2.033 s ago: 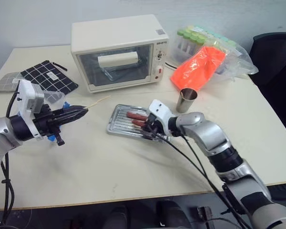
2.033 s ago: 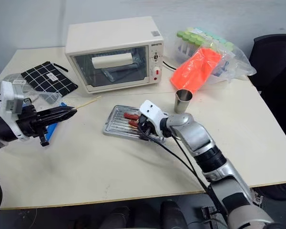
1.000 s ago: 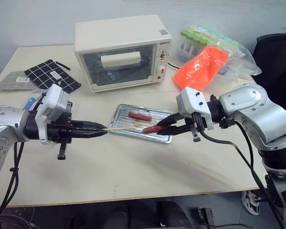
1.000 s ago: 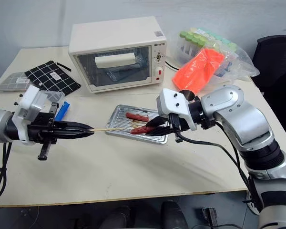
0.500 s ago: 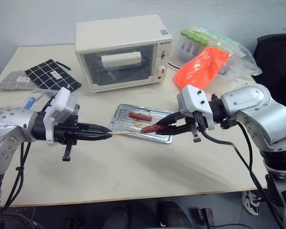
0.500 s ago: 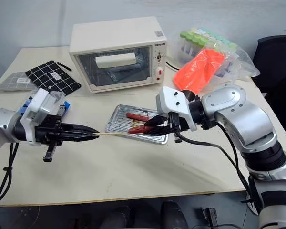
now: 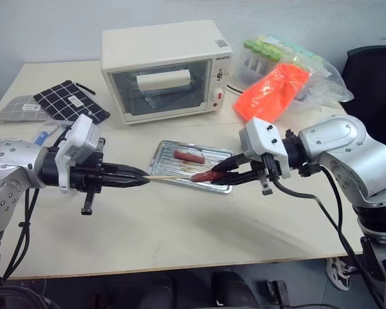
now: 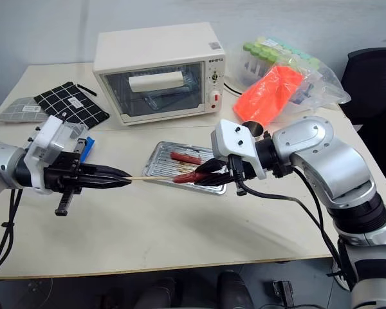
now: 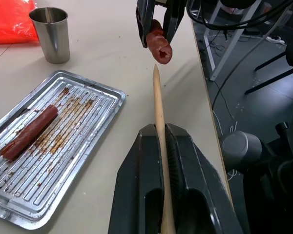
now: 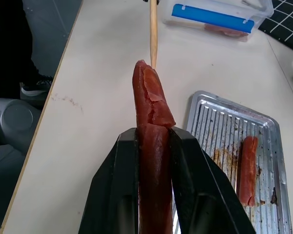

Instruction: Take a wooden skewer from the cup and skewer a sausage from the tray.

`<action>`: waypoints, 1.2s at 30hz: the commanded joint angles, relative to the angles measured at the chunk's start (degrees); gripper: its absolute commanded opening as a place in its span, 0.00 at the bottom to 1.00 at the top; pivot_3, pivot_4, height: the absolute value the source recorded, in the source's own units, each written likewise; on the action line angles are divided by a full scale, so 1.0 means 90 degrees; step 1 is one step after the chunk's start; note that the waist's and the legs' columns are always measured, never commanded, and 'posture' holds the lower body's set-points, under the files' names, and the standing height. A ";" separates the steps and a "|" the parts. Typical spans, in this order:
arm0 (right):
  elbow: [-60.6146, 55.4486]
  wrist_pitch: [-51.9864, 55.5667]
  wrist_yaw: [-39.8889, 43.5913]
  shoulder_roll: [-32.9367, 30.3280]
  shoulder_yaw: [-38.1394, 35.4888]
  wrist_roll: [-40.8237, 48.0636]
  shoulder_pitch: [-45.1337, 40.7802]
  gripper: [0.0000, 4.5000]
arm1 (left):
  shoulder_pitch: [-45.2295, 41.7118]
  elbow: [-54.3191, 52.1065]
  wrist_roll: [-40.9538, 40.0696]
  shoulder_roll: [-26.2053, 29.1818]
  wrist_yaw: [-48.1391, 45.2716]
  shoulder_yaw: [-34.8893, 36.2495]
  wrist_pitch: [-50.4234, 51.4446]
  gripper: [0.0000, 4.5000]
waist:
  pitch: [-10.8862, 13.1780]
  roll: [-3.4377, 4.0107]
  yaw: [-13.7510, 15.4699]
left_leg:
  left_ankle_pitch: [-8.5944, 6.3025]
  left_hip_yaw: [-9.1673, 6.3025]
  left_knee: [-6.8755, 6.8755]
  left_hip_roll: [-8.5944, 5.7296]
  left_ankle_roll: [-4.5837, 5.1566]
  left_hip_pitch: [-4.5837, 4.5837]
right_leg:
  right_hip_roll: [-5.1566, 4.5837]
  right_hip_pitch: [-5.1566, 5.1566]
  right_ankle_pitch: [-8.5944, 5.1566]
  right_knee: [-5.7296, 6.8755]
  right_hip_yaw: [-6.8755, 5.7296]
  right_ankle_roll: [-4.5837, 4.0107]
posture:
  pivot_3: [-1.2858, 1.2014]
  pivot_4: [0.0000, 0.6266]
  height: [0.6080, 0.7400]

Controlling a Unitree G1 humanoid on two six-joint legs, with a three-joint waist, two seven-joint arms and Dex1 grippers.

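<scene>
Beige tabletop (image 7: 180, 225): left end effector (image 7: 138, 179) pinches wooden skewer (image 7: 169, 178), tip just short of sausage (image 7: 204, 175) clamped in right end effector (image 7: 226, 174) above tray (image 7: 161, 158); cup (image 9: 51, 34) beside tray

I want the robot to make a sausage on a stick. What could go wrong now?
The wooden skewer tip sits just short of the sausage end, which already looks split, so a push could tear it more. The stick could also slide off the rounded end. If it slips from the right gripper, the sausage may miss the tray and roll away.
</scene>
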 commanded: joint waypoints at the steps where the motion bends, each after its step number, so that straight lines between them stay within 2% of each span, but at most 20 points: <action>1: -0.0073 -0.0096 -0.0024 -0.0093 -0.0182 0.0011 -0.0022 0.20 | -0.0097 -0.0078 0.0012 0.0076 -0.0042 0.0116 -0.0072 0.00 | 0.0000 0.0000 0.0003 | 0.0000 0.0000 0.0000 0.0000 0.0000 0.0000 | 0.0000 0.0000 0.0000 0.0001 0.0000 0.0000 | 0.52 0.24 1.00; 28: -0.0262 0.0048 -0.0143 -0.0066 -0.0223 0.0169 0.0004 0.20 | -0.0147 -0.0232 -0.0012 -0.0075 -0.0014 -0.0015 -0.0050 0.00 | 0.0000 0.0000 0.0003 | 0.0000 0.0000 0.0001 0.0000 0.0000 0.0000 | 0.0000 0.0000 0.0000 0.0004 0.0000 0.0000 | 0.52 0.24 1.00; 36: -0.0212 -0.0043 -0.0130 -0.0155 -0.0217 0.0112 0.0104 0.20 | -0.0133 0.0106 0.0205 0.0090 -0.0161 0.0118 -0.0213 0.00 | 0.0000 0.0000 0.0004 | 0.0000 0.0000 0.0002 0.0000 0.0000 0.0000 | 0.0000 0.0000 0.0000 0.0003 -0.0001 0.0000 | 0.52 0.24 1.00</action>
